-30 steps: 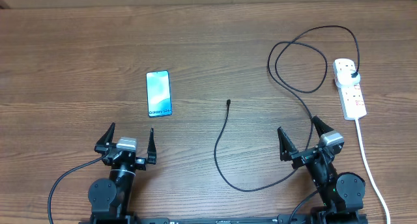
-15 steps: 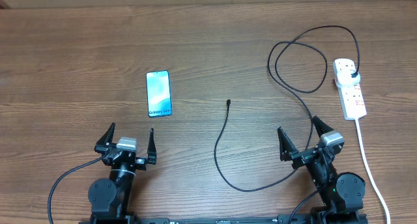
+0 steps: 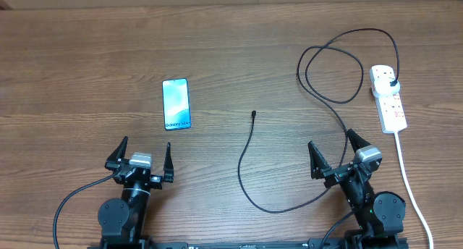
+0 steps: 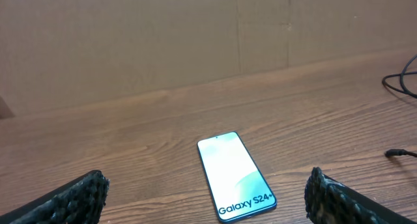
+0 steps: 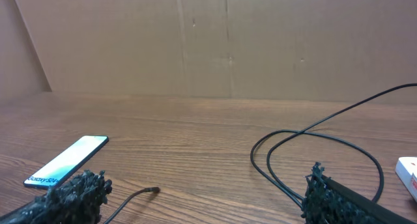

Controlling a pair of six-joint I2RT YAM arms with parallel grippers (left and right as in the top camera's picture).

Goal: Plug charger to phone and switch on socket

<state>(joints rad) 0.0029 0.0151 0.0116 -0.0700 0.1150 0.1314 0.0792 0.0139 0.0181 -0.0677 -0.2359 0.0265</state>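
In the overhead view the slim black-edged phone (image 3: 176, 104) with its lit blue-teal screen lay flat on the brown wood-grain table (image 3: 72, 53), toward 10 o'clock from the table's middle. The long thin black charger cable (image 3: 244, 169) curled across the middle, and its small black connector tip (image 3: 254, 114) rested on bare wood at 3 o'clock from the phone, well apart from it. The cable's black plug (image 3: 393, 83) sat on the far end of the white elongated power strip (image 3: 391, 104) at 3 o'clock on the table and looked seated in an outlet. Whether the reddish switches were on could not be told. The left gripper (image 3: 143, 152) at 7 o'clock and the right gripper (image 3: 333, 143) at 5 o'clock both stood released, jaws wide, holding nothing. In the left wrist view the phone lay low in the frame just ahead of the spread, empty fingers (image 4: 71, 201), its "Galaxy" end nearest the camera, while the connector tip showed at the 3 o'clock edge, untouched. In the right wrist view the phone sat at 9 o'clock and the tip near 7 o'clock between the parted fingers (image 5: 71, 196) but ahead of them. The cable loops ran toward 3 o'clock, where a corner of the power strip showed. By this reading nothing of the task was done beyond the plug being in place. Picking up the tip, mating it with the phone and pressing the switch all remained.
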